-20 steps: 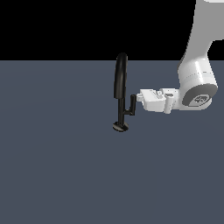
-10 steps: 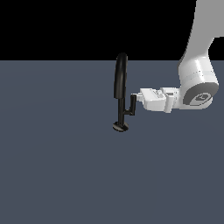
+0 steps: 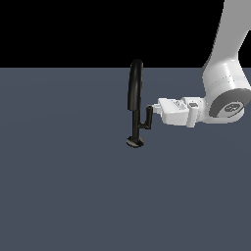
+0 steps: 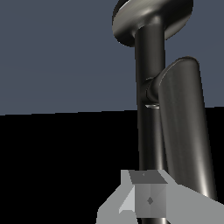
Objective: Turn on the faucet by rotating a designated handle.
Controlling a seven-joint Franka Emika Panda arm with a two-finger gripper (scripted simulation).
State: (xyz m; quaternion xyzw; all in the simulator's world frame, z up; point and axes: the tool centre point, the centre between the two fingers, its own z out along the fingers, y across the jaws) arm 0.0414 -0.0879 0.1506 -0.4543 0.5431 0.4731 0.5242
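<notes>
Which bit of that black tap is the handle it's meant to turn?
Find the tall black faucet standing on the grey floor. The handle is the short upright bar branching off its stem, beside the white gripper; unlike the arched spout, it is stubby and straight.

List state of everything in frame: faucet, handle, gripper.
faucet: upright on its round base, no water visible
handle: upright, beside the stem, joined by a short arm
gripper: level, fingertips at the handle; open or shut unclear

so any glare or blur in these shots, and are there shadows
Exterior view: sharp, flat light, and the faucet shows no clear shadow on the grey floor. Wrist view: soft streaks of sheen along the handle; the gripper is cut off at the edge.
</notes>
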